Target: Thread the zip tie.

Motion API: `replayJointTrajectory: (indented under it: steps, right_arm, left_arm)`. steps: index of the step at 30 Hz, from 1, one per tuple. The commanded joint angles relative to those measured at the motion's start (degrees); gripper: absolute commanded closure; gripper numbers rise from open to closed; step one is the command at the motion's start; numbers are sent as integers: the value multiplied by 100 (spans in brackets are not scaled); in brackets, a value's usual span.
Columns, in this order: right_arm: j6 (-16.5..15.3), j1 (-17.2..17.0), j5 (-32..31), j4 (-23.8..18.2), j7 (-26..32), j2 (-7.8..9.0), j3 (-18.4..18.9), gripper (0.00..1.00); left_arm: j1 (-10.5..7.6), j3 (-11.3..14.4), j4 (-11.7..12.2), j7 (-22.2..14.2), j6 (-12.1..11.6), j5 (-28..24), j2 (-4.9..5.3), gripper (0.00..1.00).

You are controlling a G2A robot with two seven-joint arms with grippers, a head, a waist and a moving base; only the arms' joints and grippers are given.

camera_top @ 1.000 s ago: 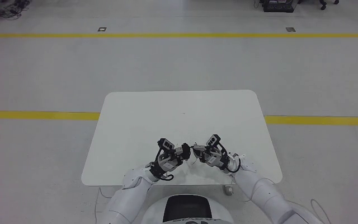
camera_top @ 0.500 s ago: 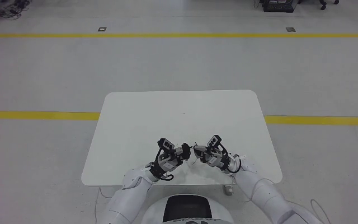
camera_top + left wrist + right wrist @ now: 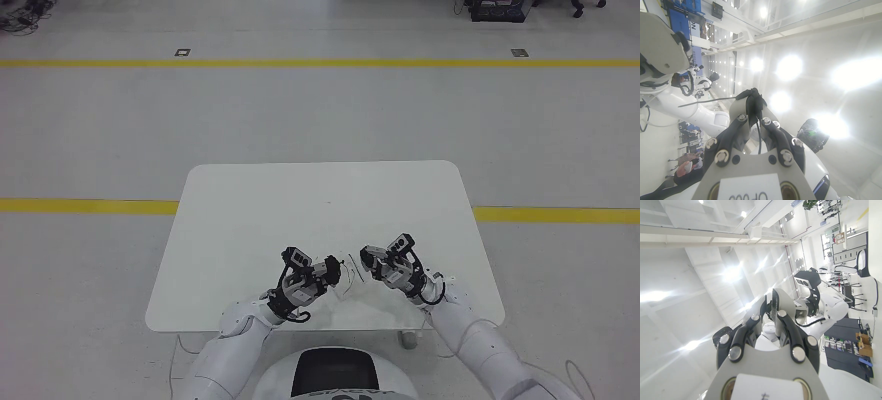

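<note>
My left gripper (image 3: 753, 95) is shut on a black zip tie (image 3: 706, 101). The tie's thin tail sticks out sideways from the fingertips, and another stretch of the strap (image 3: 759, 136) runs back between the fingers toward the wrist. In the top view the left gripper (image 3: 328, 267) hangs above the near part of the white table (image 3: 300, 200), with the zip tie (image 3: 346, 273) showing as thin lines beside it. My right gripper (image 3: 366, 259) is a short way to the right of the tie, apart from it. Its fingers (image 3: 775, 303) stand slightly open with nothing between them.
Both grippers are held over the table's near edge, close in front of the robot. The far and left parts of the tabletop (image 3: 250, 220) are bare. Grey floor with yellow lines (image 3: 320, 63) surrounds the table.
The right gripper has drawn back to the right, away from the zip tie and the left gripper, which it met before. The left gripper has kept still with the tie.
</note>
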Motion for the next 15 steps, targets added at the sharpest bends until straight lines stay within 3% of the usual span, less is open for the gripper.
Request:
replayJointTrajectory:
  steps: [1, 7, 9, 12, 15]
  right_arm:
    - [0, 5, 3, 14, 0, -2, -10, 0]
    - [0, 4, -81, -73, -131, 7, 37, 0]
    - [0, -114, -379, -406, -309, 64, 336, 0]
    - [0, -527, -712, -1098, -232, 140, 933, 0]
    - [0, -976, -1061, -1808, -296, 171, 1522, 0]
  left_arm:
    - [0, 0, 0, 0, 0, 0, 0, 100]
    - [0, 0, 0, 0, 0, 0, 0, 100]
    - [41, 19, -70, 270, 262, -335, -8, 100]
    - [117, -67, -191, 377, 351, -528, 24, 100]
    - [225, -103, -389, 321, 674, -988, 43, 100]
